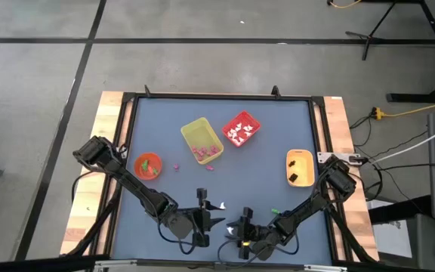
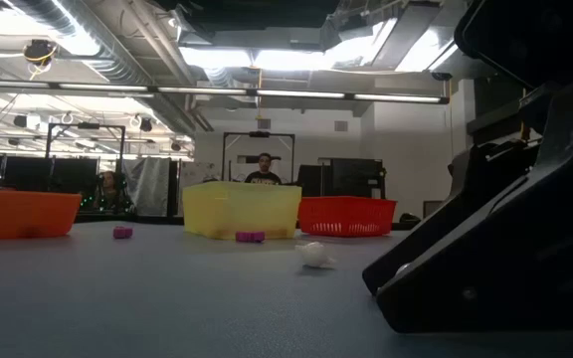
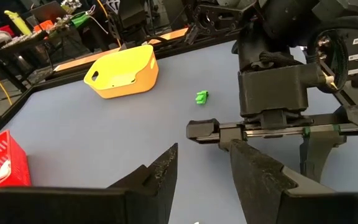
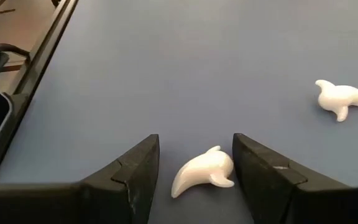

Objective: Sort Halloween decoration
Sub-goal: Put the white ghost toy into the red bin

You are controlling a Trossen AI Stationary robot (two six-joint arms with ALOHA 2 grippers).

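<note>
Two end effectors low at counter's near edge. Right end effector point(image 4: 194, 171) wide, straddling small white plastic ghost-like trinket point(image 4: 202, 175); left end effector point(image 3: 202, 177) wide, empty. Pick step: needs closing, lifting toward red mesh basket point(image 1: 241, 128).

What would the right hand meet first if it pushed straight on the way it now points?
Probably the white trinket lying on the blue mat between the right hand's open fingers. A second white trinket lies farther off to one side, outside that line, though depth is hard to judge.
</note>
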